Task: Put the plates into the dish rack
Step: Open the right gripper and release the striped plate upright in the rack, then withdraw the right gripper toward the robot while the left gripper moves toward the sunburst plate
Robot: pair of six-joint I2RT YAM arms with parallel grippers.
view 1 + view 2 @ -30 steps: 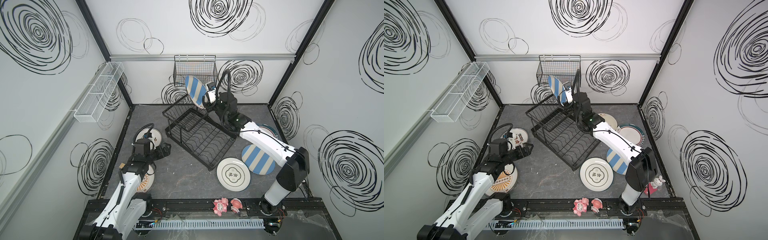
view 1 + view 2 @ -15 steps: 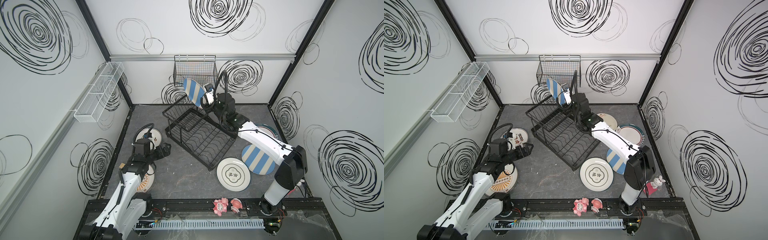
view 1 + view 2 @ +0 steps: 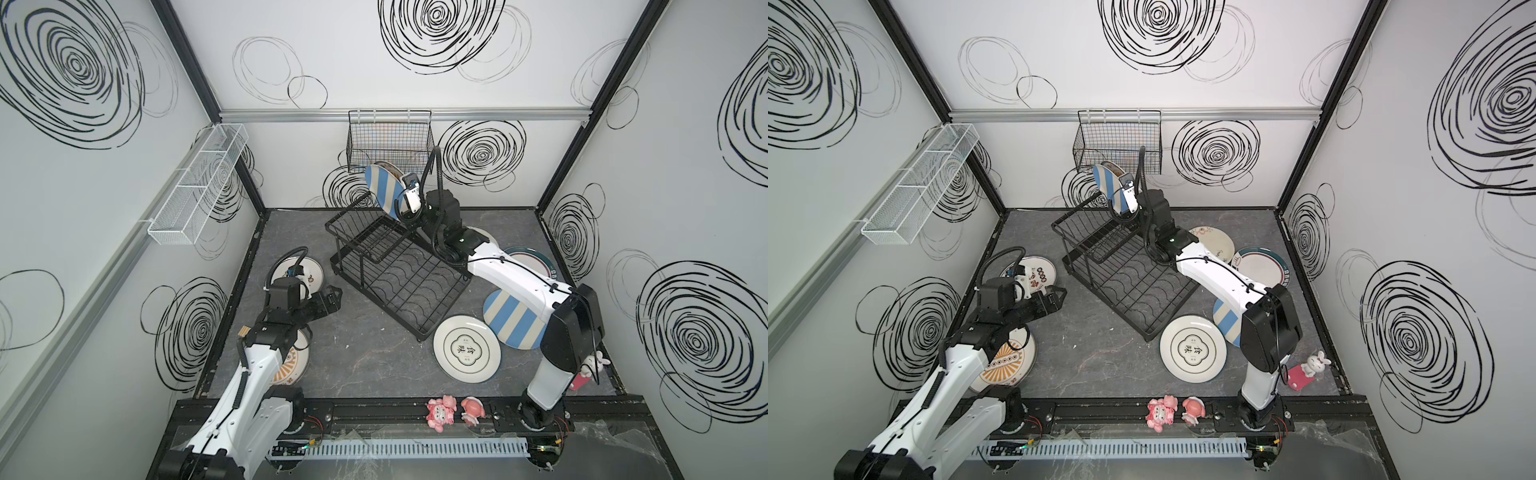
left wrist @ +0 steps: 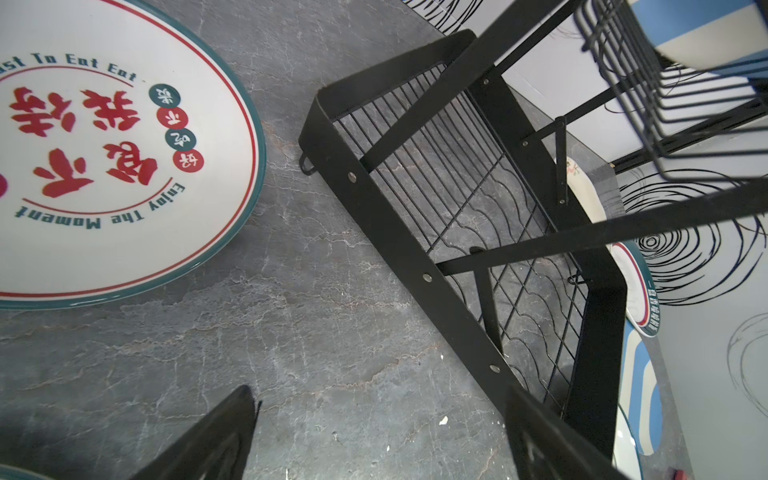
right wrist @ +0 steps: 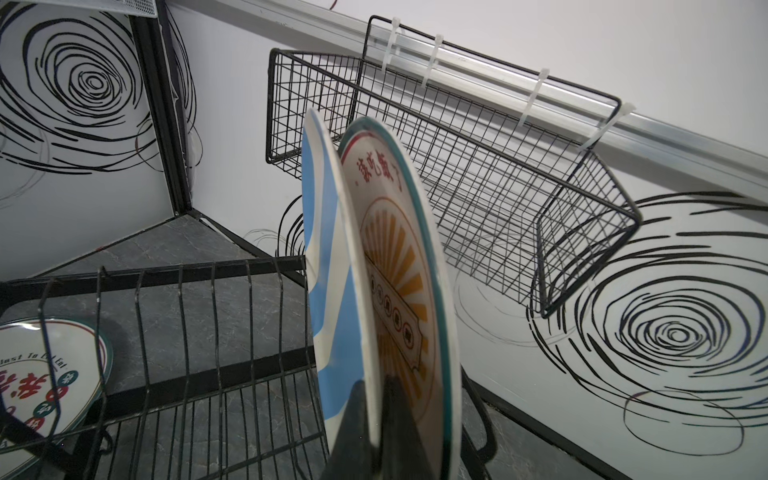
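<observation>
My right gripper (image 5: 374, 386) is shut on the rim of a blue-and-cream striped plate (image 5: 324, 232), held on edge above the far end of the black dish rack (image 3: 399, 270). An orange sunburst plate (image 5: 399, 266) stands right behind it; whether it is gripped too I cannot tell. In both top views the striped plate (image 3: 384, 195) (image 3: 1108, 189) tilts over the raised upper basket. My left gripper (image 4: 380, 399) hangs open and empty over the table by the rack's near-left corner. Other plates lie flat: a teal-rimmed one (image 3: 299, 272), a sunburst one (image 3: 1005, 363), a green-medallion one (image 3: 466, 349), a striped one (image 3: 513, 326).
A teal-rimmed plate (image 3: 536, 262) and a cream plate (image 3: 1212, 243) lie right of the rack under my right arm. A black grid basket (image 3: 388, 141) hangs on the back wall, a white mesh basket (image 3: 199, 183) on the left wall. Pink figurines (image 3: 442, 411) sit at the front edge.
My right gripper has carried the striped plate slightly left and lower over the rack's far end. The left arm has not moved.
</observation>
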